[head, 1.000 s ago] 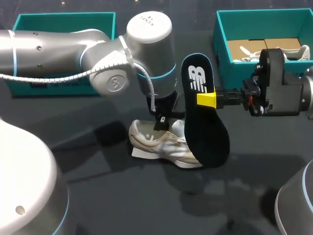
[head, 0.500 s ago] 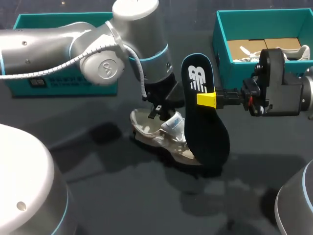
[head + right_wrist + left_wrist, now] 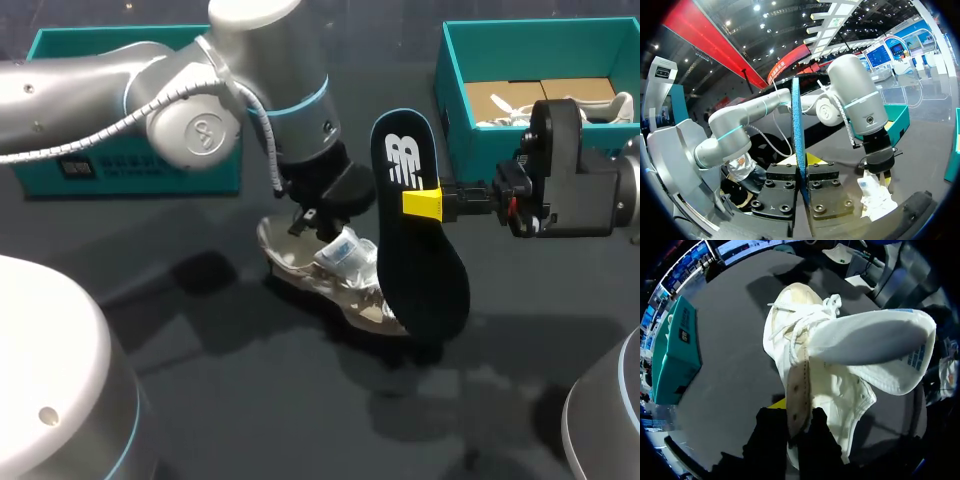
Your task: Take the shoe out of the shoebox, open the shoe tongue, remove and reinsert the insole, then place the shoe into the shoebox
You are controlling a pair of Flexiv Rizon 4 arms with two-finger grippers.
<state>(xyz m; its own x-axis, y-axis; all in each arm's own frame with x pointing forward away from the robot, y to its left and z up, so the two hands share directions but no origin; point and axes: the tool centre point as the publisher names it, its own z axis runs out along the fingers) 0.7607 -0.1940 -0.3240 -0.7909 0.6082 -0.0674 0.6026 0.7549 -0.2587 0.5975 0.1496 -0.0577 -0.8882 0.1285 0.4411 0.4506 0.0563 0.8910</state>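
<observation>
The left gripper (image 3: 796, 427) is pinching the shoe (image 3: 840, 375). In the left wrist view its two black fingers (image 3: 771, 440) are standing almost together, pressing from both sides on a tan, perforated eyelet strip (image 3: 799, 390) at the edge of the shoe's opening. A sliver of yellow tip is showing beside the strip. Ahead of the fingers the white tongue (image 3: 875, 337) is folding up and away from the opening, smooth and padded. The white laces (image 3: 790, 327) are bunching toward the toe. In the head view the left arm (image 3: 150, 90) is coming in from the left edge and reaching down onto the shoe. The shoe, made of cream mesh and pale leather, is hanging just left of the frame's centre above the dark, matte table (image 3: 250, 400).

The right gripper (image 3: 428, 203) is clamping the insole (image 3: 420, 260), its fingers closed on the thin sheet with a yellow tip flat against its face. The insole is hanging upright at the frame's centre. It is black, flat and foot-shaped, with a white mark near its upper end and a pale blue rim. Its lower end is overlapping the shoe in this view, and I cannot tell whether they are touching. In the right wrist view it is showing edge-on as a thin blue-edged blade between the black, bolted finger blocks.

The teal shoebox (image 3: 540, 45) is sitting open in the upper right of the head view, holding tan cardboard (image 3: 520, 95) and a second pale shoe (image 3: 615, 105). Another teal box (image 3: 130, 45) is standing in the upper left.
</observation>
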